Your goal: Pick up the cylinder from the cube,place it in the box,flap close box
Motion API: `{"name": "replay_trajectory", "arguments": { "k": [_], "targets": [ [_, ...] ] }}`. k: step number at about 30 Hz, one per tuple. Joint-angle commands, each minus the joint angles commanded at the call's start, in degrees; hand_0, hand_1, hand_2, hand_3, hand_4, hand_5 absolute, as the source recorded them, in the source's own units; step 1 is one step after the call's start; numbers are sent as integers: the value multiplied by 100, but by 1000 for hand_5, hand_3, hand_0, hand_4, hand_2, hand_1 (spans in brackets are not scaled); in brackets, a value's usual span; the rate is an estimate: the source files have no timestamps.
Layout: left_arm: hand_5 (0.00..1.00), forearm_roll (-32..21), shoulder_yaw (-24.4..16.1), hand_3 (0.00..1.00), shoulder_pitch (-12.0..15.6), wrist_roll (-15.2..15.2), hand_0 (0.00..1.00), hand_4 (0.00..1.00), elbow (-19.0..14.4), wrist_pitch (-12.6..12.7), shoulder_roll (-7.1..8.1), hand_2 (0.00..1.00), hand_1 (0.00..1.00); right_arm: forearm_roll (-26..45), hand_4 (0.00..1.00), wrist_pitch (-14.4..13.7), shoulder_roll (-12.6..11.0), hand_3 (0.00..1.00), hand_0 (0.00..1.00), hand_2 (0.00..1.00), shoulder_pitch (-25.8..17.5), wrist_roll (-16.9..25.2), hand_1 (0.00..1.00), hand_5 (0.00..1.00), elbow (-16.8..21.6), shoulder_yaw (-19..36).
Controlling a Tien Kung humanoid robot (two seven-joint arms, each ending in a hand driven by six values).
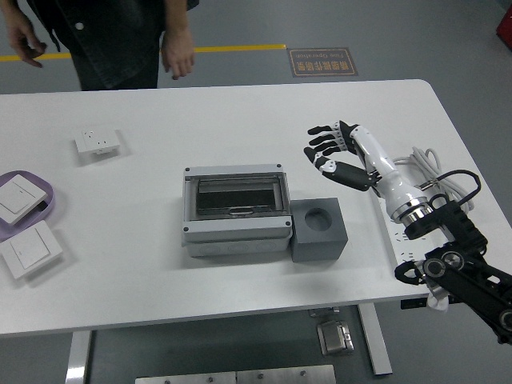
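One arm is all we see of the robot, black and jointed at the lower right, its white-sleeved right hand raised over the smooth white table with dark fingers spread, holding nothing. Nearer us sits a matte grey cube with a round socket in its top, touching the rectangular grey box whose dark, glossy lid lies flat. We cannot see the cylinder. Farther back, a person's hand hangs beyond the table.
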Motion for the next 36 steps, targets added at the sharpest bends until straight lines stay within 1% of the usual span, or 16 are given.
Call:
{"name": "replay_trajectory", "arguments": {
  "k": [4,5,6,10,11,13,16,17,22,23,28,29,36],
  "targets": [
    [272,26,-33,674,24,3,608,713,1,-3,-11,646,627,600,728,210,52,630,566,597,-269,255,586,383,-307,682],
    [271,32,-39,674,26,3,607,713,-1,-2,-12,645,627,753,750,263,68,626,577,595,-315,292,582,387,-391,847],
    [271,34,-43,674,27,3,607,713,-2,-2,-13,645,627,892,750,310,83,626,577,595,-348,318,582,387,-467,994],
    [271,14,-28,674,26,1,607,713,-1,-3,-23,645,627,1348,750,420,122,626,577,595,-401,388,582,387,-687,1492],
    [271,10,-22,674,25,1,607,713,1,-4,-26,645,626,1419,738,436,127,628,597,599,-404,402,598,351,-726,1600],
    [271,16,-25,674,22,1,607,713,4,-5,-28,645,626,1492,738,468,128,628,597,599,-416,430,598,351,-781,1755],
    [271,47,-57,674,21,2,607,713,7,-6,-22,645,626,1573,738,524,128,628,597,599,-438,488,598,351,-836,1905],
    [271,62,-71,673,21,4,607,712,9,-7,-18,643,627,1591,745,546,127,637,652,644,-446,512,637,322,-852,1952],
    [271,92,-115,673,23,7,607,712,14,-10,-8,643,627,1622,745,602,132,637,652,644,-493,617,637,322,-891,2155],
    [270,89,-112,673,22,7,607,713,14,-11,-8,644,627,1559,755,602,134,633,682,658,-507,625,645,310,-889,2211],
    [270,74,-91,673,8,6,607,713,5,-10,-6,644,627,1285,755,595,147,633,682,658,-571,649,645,310,-867,2428],
    [269,74,-90,673,5,7,607,712,4,-10,-5,644,627,1269,755,596,150,632,712,666,-581,672,654,303,-867,2469],
    [270,57,-68,673,4,12,607,713,35,-16,20,644,627,1388,763,600,149,645,720,668,-627,879,656,307,-897,2556]
  ]
}}
